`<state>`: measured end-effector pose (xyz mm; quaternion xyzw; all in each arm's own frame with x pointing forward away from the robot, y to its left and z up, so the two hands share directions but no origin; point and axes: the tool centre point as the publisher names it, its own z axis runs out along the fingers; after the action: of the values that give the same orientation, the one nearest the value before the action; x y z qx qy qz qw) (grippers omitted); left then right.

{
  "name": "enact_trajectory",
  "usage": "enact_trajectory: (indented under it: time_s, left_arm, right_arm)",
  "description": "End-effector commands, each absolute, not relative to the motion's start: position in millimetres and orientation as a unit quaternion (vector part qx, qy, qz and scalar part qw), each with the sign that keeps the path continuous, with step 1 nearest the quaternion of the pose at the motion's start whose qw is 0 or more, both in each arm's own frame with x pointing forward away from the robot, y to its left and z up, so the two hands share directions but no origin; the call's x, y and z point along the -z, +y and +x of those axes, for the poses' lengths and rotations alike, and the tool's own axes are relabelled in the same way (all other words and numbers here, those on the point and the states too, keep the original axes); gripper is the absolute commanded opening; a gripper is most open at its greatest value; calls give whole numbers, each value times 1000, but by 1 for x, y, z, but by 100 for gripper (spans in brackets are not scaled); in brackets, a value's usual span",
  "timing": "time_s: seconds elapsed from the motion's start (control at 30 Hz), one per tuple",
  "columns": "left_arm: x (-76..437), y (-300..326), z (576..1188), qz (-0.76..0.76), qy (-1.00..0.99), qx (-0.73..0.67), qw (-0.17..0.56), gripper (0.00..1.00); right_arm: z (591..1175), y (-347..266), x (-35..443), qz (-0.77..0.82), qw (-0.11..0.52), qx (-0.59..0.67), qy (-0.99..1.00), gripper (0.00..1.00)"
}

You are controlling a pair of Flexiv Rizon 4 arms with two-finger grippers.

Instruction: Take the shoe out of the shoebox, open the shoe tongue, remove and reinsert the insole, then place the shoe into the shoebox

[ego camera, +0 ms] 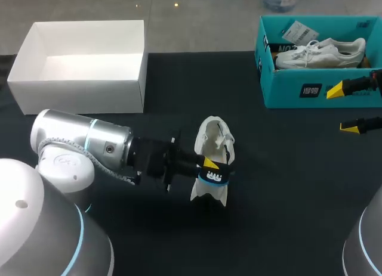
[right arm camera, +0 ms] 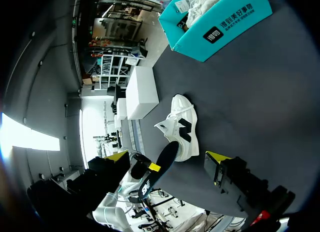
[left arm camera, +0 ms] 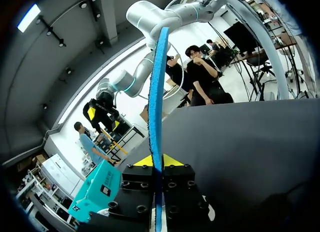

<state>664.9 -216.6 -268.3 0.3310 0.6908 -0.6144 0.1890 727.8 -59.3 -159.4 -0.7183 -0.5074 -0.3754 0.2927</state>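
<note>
Head view puts your left gripper (ego camera: 210,164) clenched on the insole (ego camera: 213,177), both yellow-tipped fingers pressing its flat faces from two sides. The white shoe (ego camera: 213,138) stands on its sole on the dark table (ego camera: 286,192), just ahead of those fingertips. You cannot tell whether the insole touches it. From the left wrist, the insole shows edge-on as a thin blue strip rising straight out from between the fingers.

Your right gripper (ego camera: 346,109) hangs released, its tips spread wide with nothing between them. The shoe is well apart from it, out ahead of its fingers in the right wrist view, with the held insole nearer. The teal shoebox (ego camera: 286,92) sits just beside this gripper, and a second white shoe (ego camera: 322,52) lies inside it. A white box (ego camera: 77,85) stands open, well apart from both grippers.
</note>
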Motion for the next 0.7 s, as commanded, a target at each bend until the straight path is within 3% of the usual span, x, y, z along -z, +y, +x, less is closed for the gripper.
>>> enact_trajectory:
  time_s: [0.03,0.7]
  left_arm:
    - [279,-219,671,332,696,609,186,0]
    - [297,-211,673,326,718,590,174,0]
  right_arm:
    - [728,-59,160,-719,292,375,-507,100]
    - [728,-59,160,-719,292,375,-507,100]
